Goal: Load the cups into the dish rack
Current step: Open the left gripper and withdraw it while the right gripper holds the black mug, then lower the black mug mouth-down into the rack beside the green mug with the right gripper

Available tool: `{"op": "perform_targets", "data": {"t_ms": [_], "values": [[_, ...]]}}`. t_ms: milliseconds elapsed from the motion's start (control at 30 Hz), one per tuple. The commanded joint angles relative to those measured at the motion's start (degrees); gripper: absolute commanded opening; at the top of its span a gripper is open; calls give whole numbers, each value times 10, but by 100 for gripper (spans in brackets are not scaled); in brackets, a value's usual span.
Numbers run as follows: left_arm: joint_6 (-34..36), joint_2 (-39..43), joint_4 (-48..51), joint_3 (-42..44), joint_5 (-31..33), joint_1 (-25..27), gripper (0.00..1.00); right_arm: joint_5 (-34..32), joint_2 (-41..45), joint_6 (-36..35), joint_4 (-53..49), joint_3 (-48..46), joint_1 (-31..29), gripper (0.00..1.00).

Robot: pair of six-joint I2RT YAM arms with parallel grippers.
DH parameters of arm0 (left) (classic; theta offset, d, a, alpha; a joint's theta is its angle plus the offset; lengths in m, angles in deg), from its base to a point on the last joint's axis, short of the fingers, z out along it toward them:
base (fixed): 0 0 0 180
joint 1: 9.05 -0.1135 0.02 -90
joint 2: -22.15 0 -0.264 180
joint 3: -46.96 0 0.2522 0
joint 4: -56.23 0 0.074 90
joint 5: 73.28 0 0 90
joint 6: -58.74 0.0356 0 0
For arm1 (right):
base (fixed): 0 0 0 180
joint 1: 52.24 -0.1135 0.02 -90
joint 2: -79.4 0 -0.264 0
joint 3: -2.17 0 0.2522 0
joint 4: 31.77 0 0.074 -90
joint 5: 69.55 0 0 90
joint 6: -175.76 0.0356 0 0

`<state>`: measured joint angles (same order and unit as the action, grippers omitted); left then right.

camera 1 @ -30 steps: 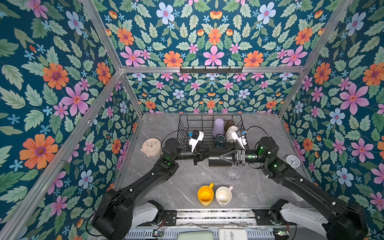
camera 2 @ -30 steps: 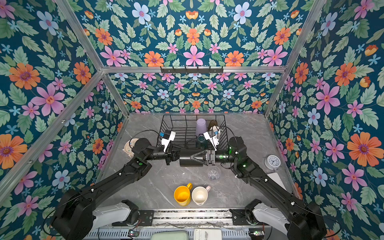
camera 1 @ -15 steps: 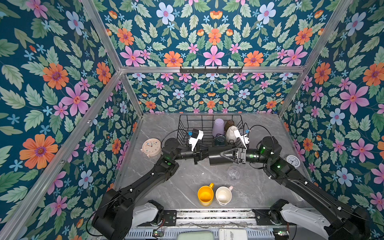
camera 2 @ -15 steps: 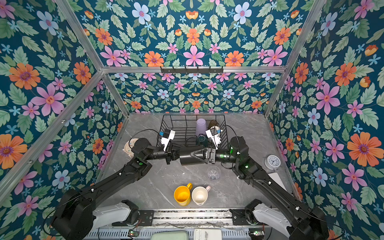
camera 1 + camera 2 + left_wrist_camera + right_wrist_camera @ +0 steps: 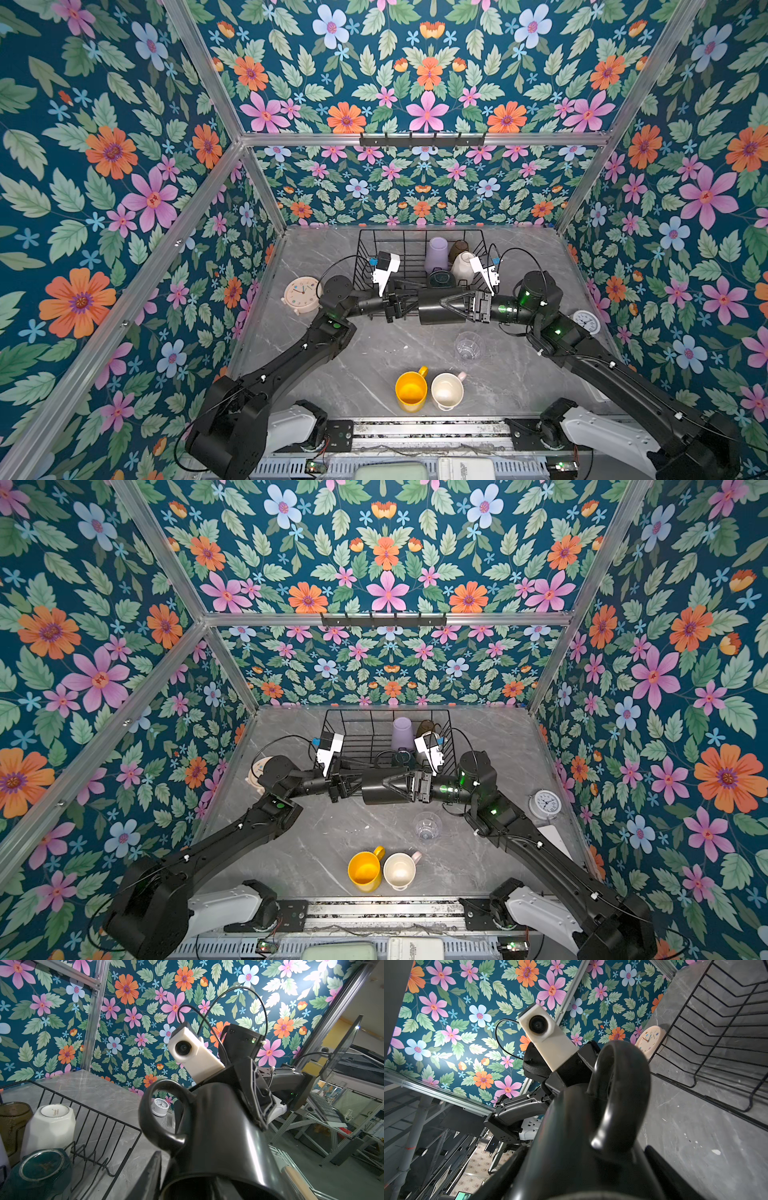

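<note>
A black mug (image 5: 430, 318) (image 5: 374, 798) hangs on its side just in front of the dish rack (image 5: 419, 230) (image 5: 386, 710). My right gripper (image 5: 442, 307) (image 5: 583, 1167) is shut on its body (image 5: 571, 1126). My left gripper (image 5: 413, 303) (image 5: 182, 1178) stands open astride the mug's rim (image 5: 218, 1126), with a gap beside the outer finger (image 5: 151, 1172). In the rack stand a lilac tumbler (image 5: 437, 253), an olive-brown tumbler (image 5: 458, 249), a white mug (image 5: 463, 268) and a dark-green mug (image 5: 441, 278). On the table are a clear glass (image 5: 467, 347), a yellow mug (image 5: 410, 390) and a pale-pink mug (image 5: 446, 390).
A pink clock (image 5: 301, 294) stands left of the rack, near the left arm's elbow. A white clock (image 5: 587, 322) lies by the right wall. A black hook rail (image 5: 422, 139) hangs high on the back wall. The rack's left half holds no cups.
My left gripper's jaws have parted from the black mug's rim. The mug stays in the right gripper at about the same spot.
</note>
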<state>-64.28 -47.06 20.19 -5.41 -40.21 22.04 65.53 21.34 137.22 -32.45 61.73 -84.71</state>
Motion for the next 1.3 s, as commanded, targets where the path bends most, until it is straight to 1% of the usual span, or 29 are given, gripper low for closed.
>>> {"op": "perform_targets", "data": {"t_ms": [0, 67, 200, 400, 467, 567, 633, 767, 900, 1000, 1167, 1267], "values": [[-9, -1, -43, -7, -3, -2, 52, -2, 1, 1, 11, 5, 0, 0], [-9, 0, -44, -6, -3, -2, 62, -3, 3, 0, 8, 7, 0, 0], [-6, 5, -41, -2, 0, -5, 77, -12, 15, -11, -18, 20, 1, 0], [12, 20, -16, 6, 16, -9, 95, -15, 43, -17, -63, 30, 29, 0], [16, 26, -10, 8, 24, -10, 99, -13, 55, -18, -81, 31, 45, 0], [26, 35, 6, 11, 42, -12, 100, -15, 78, -32, -134, 39, 73, 0], [44, 48, 36, 12, 68, -13, 100, -26, 92, -53, -192, 52, 90, 0], [70, 77, 97, 15, 152, -16, 100, -90, 105, -111, -348, 94, 113, 0], [94, 113, 184, 6, 283, -16, 100, -190, 99, -150, -456, 124, 121, 0], [107, 143, 252, -4, 396, -16, 100, -257, 91, -170, -506, 141, 120, 0], [125, 189, 354, -13, 579, -16, 100, -318, 66, -184, -554, 169, 120, 0], [141, 209, 403, -16, 638, -16, 100, -350, 49, -185, -568, 186, 120, 0]]}}
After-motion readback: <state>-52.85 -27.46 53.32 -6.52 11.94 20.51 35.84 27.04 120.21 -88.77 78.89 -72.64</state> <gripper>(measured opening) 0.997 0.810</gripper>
